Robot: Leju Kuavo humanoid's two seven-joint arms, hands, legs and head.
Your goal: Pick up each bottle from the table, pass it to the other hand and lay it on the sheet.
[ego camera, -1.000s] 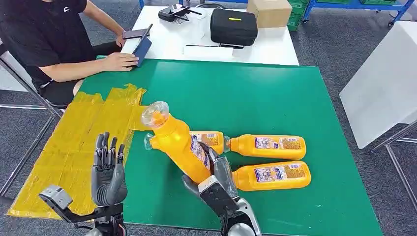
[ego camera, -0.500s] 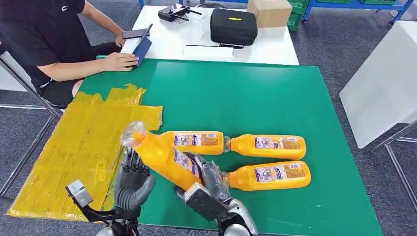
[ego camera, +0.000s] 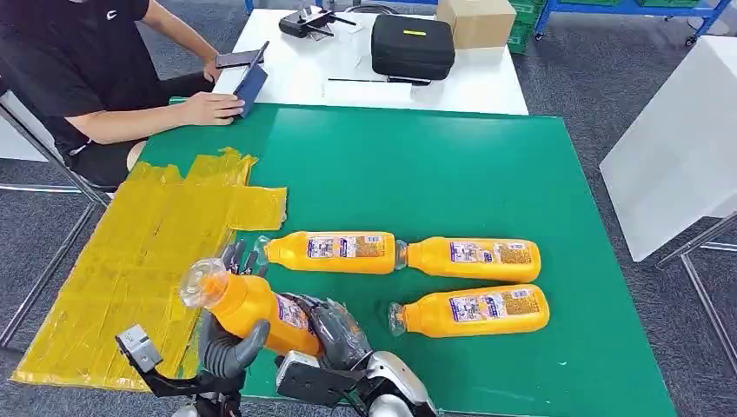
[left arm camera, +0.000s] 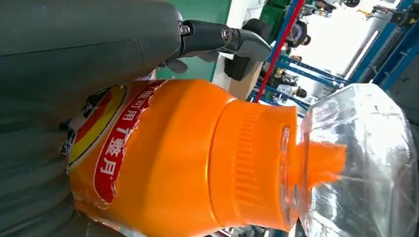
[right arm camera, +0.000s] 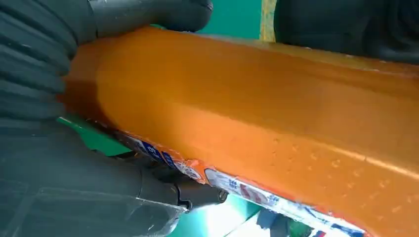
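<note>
R hand (ego camera: 335,334) grips the lower body of the held bottle (ego camera: 252,304), fingers wrapped round the labelled part; the R wrist view confirms thumb and fingers (right arm camera: 148,15) clamped on the orange body. L hand (ego camera: 228,334) now sits right against the same bottle near its shoulder, thumb under it, fingers behind; the L wrist view shows the bottle lying in the palm w/ fingers (left arm camera: 222,39) curving over it. Can't tell if L has full grip yet, looks like closing contact.

Change vs a sec ago: the bottle was raised steeply over the table w/ L hand apart & spread out over the sheet. It has since swung down & toward the robot's left, clear cap (ego camera: 200,282) now over the sheet's edge, and L hand came in to meet it. So: handover is underway, both hands on one bottle.

Outward: yellow sheet (ego camera: 130,252) lies at left of the green table (ego camera: 452,165), no bottle on it yet. Three other bottles (ego camera: 474,259) lie on the green, unmoved. A person (ego camera: 78,69) sits at the far left corner, hand on a dark device.

Next likely: L firms grip, R lets go, L lays the bottle on the sheet. Risk: R releasing before L holds firmly.
</note>
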